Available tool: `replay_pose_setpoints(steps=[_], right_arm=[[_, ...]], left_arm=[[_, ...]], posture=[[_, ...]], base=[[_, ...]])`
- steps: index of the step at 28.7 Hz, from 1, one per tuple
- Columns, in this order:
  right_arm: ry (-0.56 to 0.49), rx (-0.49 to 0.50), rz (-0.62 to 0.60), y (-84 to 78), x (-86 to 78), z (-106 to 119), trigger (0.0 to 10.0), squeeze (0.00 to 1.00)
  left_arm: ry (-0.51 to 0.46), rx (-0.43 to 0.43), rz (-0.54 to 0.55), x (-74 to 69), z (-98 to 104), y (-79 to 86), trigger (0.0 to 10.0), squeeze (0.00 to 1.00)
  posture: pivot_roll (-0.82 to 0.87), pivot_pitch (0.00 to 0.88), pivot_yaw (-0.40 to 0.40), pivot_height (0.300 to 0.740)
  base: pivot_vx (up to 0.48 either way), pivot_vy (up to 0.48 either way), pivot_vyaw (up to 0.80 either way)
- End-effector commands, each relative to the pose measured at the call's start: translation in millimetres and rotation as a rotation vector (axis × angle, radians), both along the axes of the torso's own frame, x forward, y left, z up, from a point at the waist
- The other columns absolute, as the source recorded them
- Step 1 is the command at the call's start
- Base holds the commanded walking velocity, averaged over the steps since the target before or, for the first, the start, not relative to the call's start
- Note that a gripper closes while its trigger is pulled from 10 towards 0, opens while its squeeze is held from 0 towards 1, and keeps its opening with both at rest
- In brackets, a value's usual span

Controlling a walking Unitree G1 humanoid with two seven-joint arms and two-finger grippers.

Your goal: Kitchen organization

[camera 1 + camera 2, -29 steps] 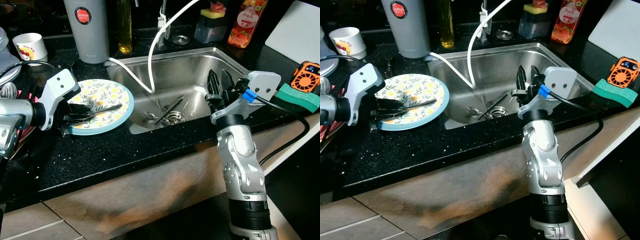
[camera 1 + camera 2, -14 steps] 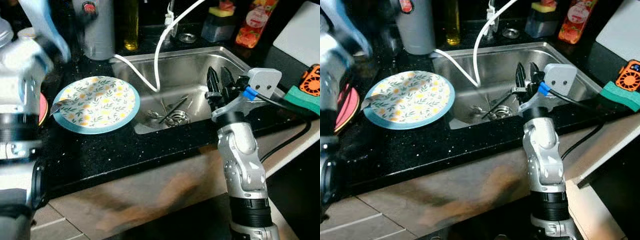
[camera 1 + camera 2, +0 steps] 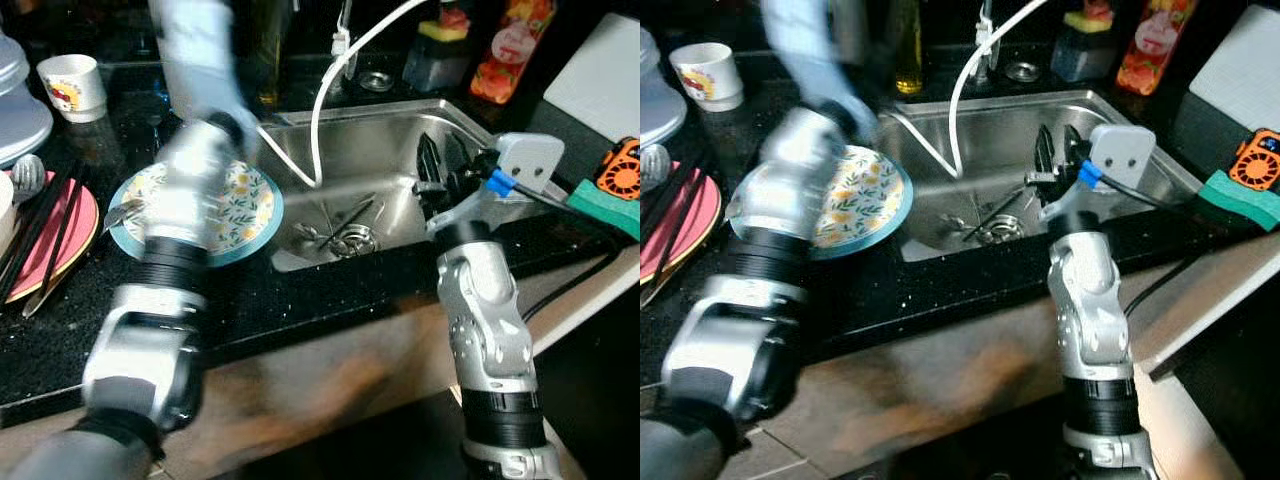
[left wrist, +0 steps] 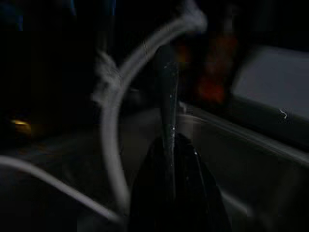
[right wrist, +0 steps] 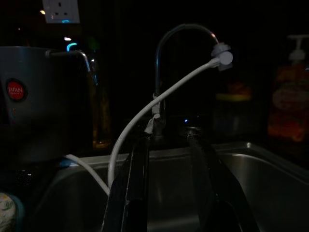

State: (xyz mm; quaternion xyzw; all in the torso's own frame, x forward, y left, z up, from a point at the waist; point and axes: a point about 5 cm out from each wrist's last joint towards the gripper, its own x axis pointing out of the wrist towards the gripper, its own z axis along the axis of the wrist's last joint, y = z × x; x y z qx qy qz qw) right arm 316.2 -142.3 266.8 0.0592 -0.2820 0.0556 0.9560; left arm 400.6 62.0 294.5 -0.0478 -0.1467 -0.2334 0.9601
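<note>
Head eyes downward over sink [image 3: 380, 150]; wrist views along pincers.

Sink [image 3: 395, 150] is set into the counter [image 3: 320, 290], centre-right. Cutlery [image 3: 340, 225] lies in the sink around the drain; a hose [image 3: 325, 90] hangs into it from the faucet behind. Patterned plate [image 3: 250, 205] sits on the counter just left of the sink, partly covered by the left arm [image 3: 170, 270]. Further left a second plate [image 3: 75, 225] is seen with chopsticks [image 3: 40, 225] on it; a cup [image 3: 72, 83] stands behind. Bottle [image 3: 510, 50] and soap holder [image 3: 440, 50] stand behind the sink. Sponge [image 3: 610, 205] lies at far right.
</note>
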Motion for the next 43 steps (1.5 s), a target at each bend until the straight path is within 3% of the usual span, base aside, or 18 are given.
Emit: replay_pose_setpoints(steps=[1, 3, 6, 7, 9, 11, 12, 13, 17, 23, 25, 26, 27, 29, 30, 34, 40, 43], right_arm=[[0.003, 0.000, -0.009, -3.9, 0.5, -0.9, 10.0, 0.00], [0.003, -0.026, 0.014, -1.1, 3.8, 0.9, 10.0, 0.00], [0.006, -0.026, 0.017, 0.4, 6.9, 1.0, 10.0, 0.00], [0.010, -0.021, 0.019, 1.9, 9.5, 0.5, 10.0, 0.00], [0.012, -0.012, 0.023, 4.6, 11.1, -0.2, 10.0, 0.00], [0.011, -0.004, 0.056, 14.1, 15.4, -0.7, 10.0, 0.00], [0.003, -0.002, 0.073, 16.6, 18.6, 3.3, 10.0, 0.00], [-0.005, -0.003, 0.084, 18.2, 20.1, 6.9, 10.0, 0.00], [-0.015, -0.009, 0.090, 16.2, 24.6, 11.6, 10.0, 0.00], [-0.008, -0.019, 0.094, 15.0, 21.5, 8.9, 10.0, 0.00], [0.001, -0.021, 0.098, 15.4, 22.7, 7.4, 10.0, 0.00], [0.006, -0.024, 0.105, 16.3, 24.5, 6.2, 10.0, 0.00], [-0.001, -0.032, 0.115, 19.5, 29.2, 7.7, 10.0, 0.00], [-0.001, -0.032, 0.115, 19.5, 29.2, 7.7, 10.0, 0.00], [-0.008, -0.024, 0.111, 20.0, 31.4, 10.7, 10.0, 0.00], [-0.022, 0.011, 0.069, 17.9, 29.6, 10.2, 10.0, 0.00], [0.005, 0.050, -0.028, 10.5, 15.3, -9.8, 10.0, 0.00], [0.012, 0.062, -0.055, 7.0, 12.6, -13.8, 10.0, 0.00]], left_arm=[[-0.009, 0.028, -0.005, 0.1, 1.5, -7.7, 10.0, 0.00], [0.130, 0.159, 0.000, 1.7, -23.5, -37.1, 10.0, 0.00], [0.165, 0.216, -0.001, 0.3, -29.2, -46.3, 10.0, 0.00], [0.171, 0.251, 0.007, -0.5, -30.0, -50.4, 10.0, 1.00], [0.161, 0.261, -0.001, -1.6, -28.3, -52.6, 10.0, 1.00], [0.003, 0.124, -0.056, -9.5, -4.8, -50.7, 10.0, 1.00], [-0.078, 0.006, -0.059, -15.0, 10.9, -42.8, 10.0, 0.00], [-0.141, -0.073, -0.041, -19.5, 21.6, -34.0, 10.0, 0.00], [-0.220, -0.173, -0.012, -26.8, 29.5, -16.0, 10.0, 0.00], [-0.189, -0.144, 0.092, -33.7, 9.4, 3.8, 10.0, 0.00], [-0.155, -0.087, 0.165, -35.8, -3.6, 13.4, 10.0, 0.00], [-0.121, -0.046, 0.207, -40.7, -14.6, 21.8, 10.0, 0.00], [-0.098, -0.041, 0.285, -56.2, -21.2, 43.7, 10.0, 0.00], [-0.098, -0.041, 0.285, -56.2, -21.2, 43.7, 10.0, 0.00], [-0.095, -0.033, 0.322, -59.7, -19.5, 53.1, 10.0, 0.00], [-0.019, 0.117, 0.472, -46.1, -11.8, 83.4, 10.0, 0.00], [0.019, 0.109, 0.454, -36.8, 16.3, 107.7, 10.0, 0.00], [0.040, 0.083, 0.446, -34.9, 21.6, 113.3, 10.0, 0.00]], posture=[[0.06, 0.053, -0.088, 0.740], [0.09, 0.046, -0.101, 0.740], [0.10, 0.041, -0.103, 0.740], [0.11, 0.036, -0.103, 0.740], [0.13, 0.020, -0.114, 0.740], [0.17, 0.001, -0.145, 0.740], [0.18, 0.006, -0.150, 0.740], [0.19, 0.014, -0.161, 0.740], [0.18, 0.027, -0.170, 0.740], [0.17, 0.036, -0.203, 0.740], [0.17, 0.046, -0.218, 0.740], [0.20, 0.054, -0.227, 0.740], [0.20, 0.051, -0.207, 0.740], [0.20, 0.051, -0.207, 0.740], [0.20, 0.052, -0.203, 0.740], [0.20, 0.045, -0.108, 0.740], [0.16, 0.037, 0.031, 0.740], [0.15, 0.032, 0.047, 0.740]], base=[[0.000, 0.000, 0.00], [0.000, 0.000, 0.00], [0.000, 0.000, 0.00], [0.000, 0.000, 0.00], [0.000, 0.000, 0.00], [0.000, 0.000, 0.00], [0.000, 0.000, 0.00], [0.000, 0.000, 0.00], [0.000, 0.000, 0.00], [0.000, 0.000, 0.00], [0.000, 0.000, 0.00], [0.000, 0.000, 0.00], [0.000, 0.000, 0.00], [0.000, 0.000, 0.00], [0.000, 0.000, 0.00], [0.000, 0.000, 0.00], [0.000, 0.000, 0.00], [0.000, 0.000, 0.00]])
